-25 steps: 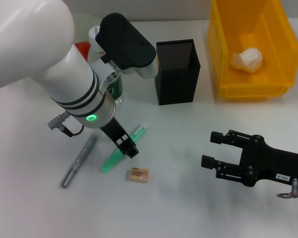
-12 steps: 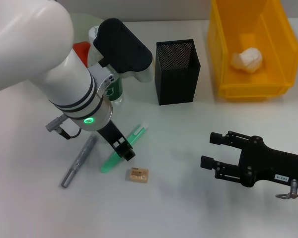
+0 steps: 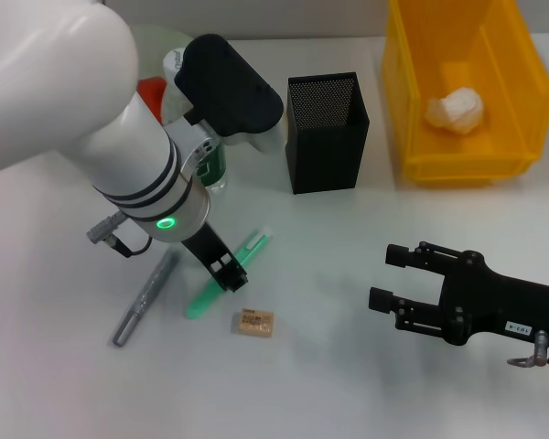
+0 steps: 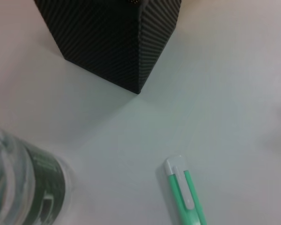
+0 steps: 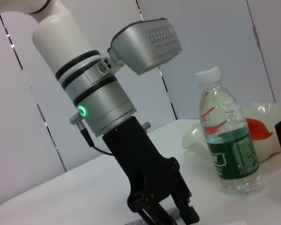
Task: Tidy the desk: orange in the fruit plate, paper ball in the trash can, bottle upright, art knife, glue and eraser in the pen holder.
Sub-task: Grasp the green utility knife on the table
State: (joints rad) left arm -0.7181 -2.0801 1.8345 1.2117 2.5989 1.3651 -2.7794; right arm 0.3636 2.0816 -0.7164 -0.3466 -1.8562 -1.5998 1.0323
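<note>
Left gripper (image 3: 234,277) sits low over your green knife (image 3: 227,273); whether it has hold, you cannot tell. Eraser (image 3: 254,322) lies just beside. Bottle (image 5: 228,152) stands upright. Paper ball (image 3: 456,110) is in the bin (image 3: 522,82). Right gripper (image 3: 390,275) hovers spread, empty.

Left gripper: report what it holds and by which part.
The left gripper is down at the green art knife, around its middle, but its fingers hide the contact, so a grip cannot be confirmed. The right gripper is open and holds nothing.

black mesh pen holder (image 3: 326,133), clear plastic bottle (image 5: 229,157)
</note>
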